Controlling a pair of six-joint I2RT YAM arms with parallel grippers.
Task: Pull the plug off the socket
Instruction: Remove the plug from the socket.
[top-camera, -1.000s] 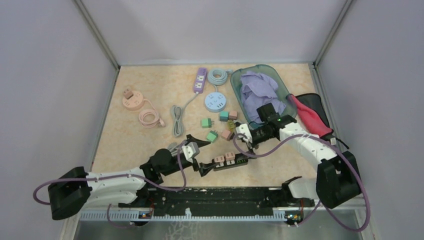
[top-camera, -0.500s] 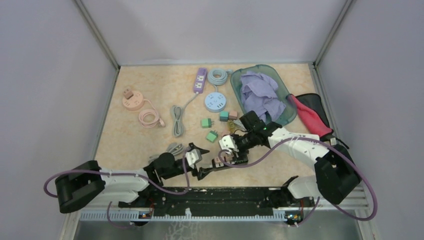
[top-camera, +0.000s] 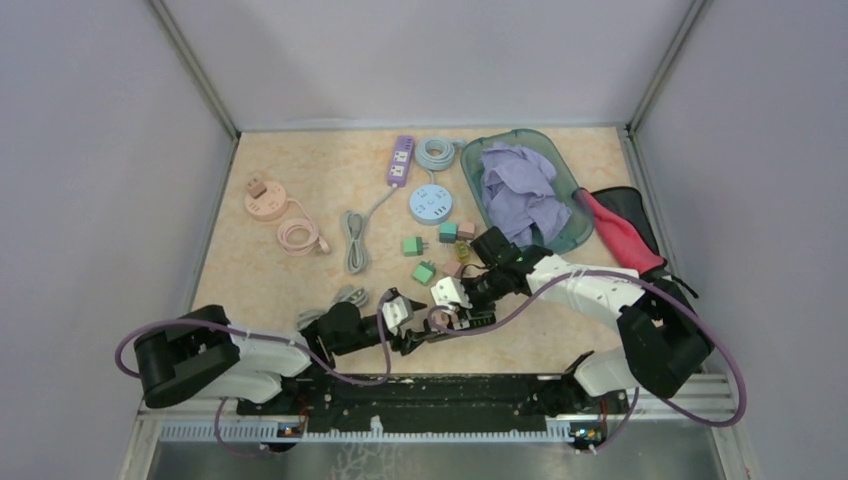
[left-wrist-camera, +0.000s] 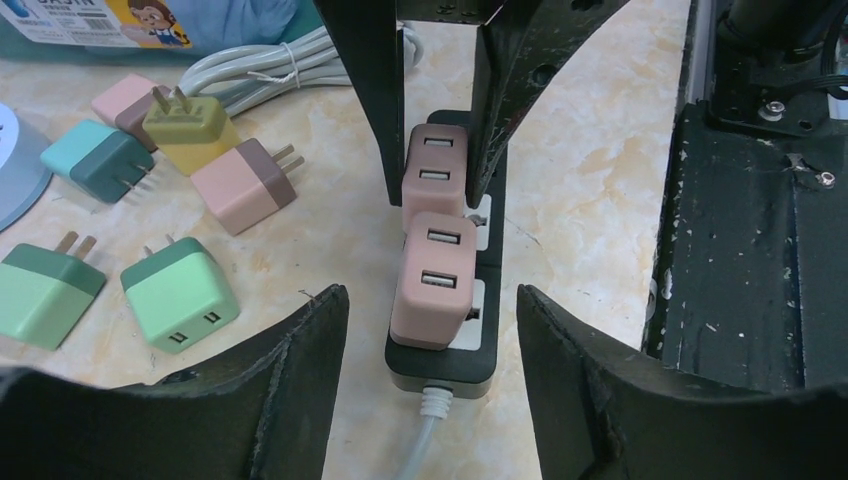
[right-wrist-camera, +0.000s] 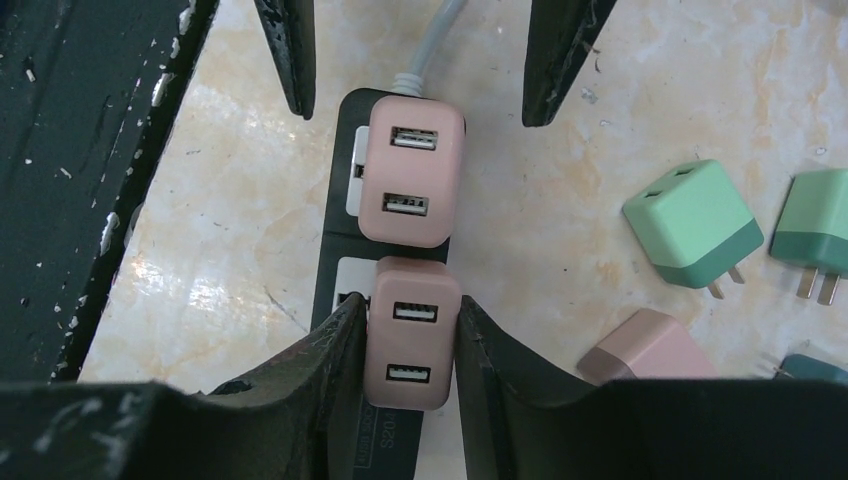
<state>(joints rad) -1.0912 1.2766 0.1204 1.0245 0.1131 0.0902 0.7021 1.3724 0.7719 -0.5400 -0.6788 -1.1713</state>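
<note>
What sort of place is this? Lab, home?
Probably a robot lab test cell: plain grey panels on metal framing box in the tabletop, a black mounting rail lines its near edge, and a purple power strip and loose plug adapters lie out as props.

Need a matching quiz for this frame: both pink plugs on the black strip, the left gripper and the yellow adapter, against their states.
Things
1. pink plug by the cord end
2. pink plug farther from the cord
3. left gripper
4. yellow adapter

States
A. open, fingers either side of the black strip
B. loose on the table, prongs bare
C. gripped by the right gripper
D. plugged in, no finger on it

Pairs: 1-D, 2-C, 3-A, 4-B
</note>
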